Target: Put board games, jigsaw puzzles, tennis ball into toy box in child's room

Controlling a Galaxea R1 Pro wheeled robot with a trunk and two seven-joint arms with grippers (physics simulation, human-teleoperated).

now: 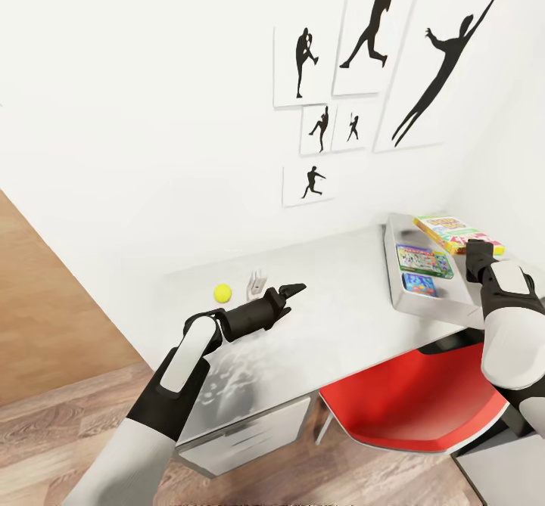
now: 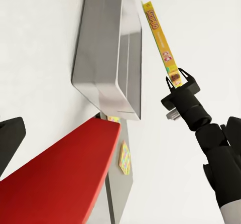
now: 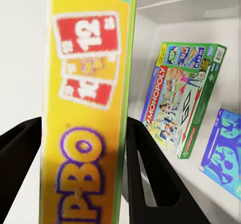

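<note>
Head view, left arm: left gripper (image 1: 294,290) reaches over the grey table (image 1: 341,317); jaws stand wide open with nothing between them.
Head view, tennis ball: tennis ball (image 1: 222,293) rests on the table, near the left gripper but apart from it.
Head view, toy box: toy box (image 1: 393,264) sits at the table's far right — a green board game (image 1: 424,260) and a blue box (image 1: 418,284) lie inside.
Head view, right arm: right gripper (image 1: 477,249) holds the yellow board game (image 1: 456,234) over the toy box's far edge.
Head view, chair: red chair (image 1: 409,400) under the table.
Left wrist view: yellow board game (image 2: 159,40) seen edge-on, pinched at its near end by the right gripper (image 2: 179,81), just beside the toy box (image 2: 105,48).
Right wrist view: fingers (image 3: 145,169) clamped on both faces of the yellow board game (image 3: 85,108); green board game (image 3: 183,103) lies in the toy box beyond.
</note>
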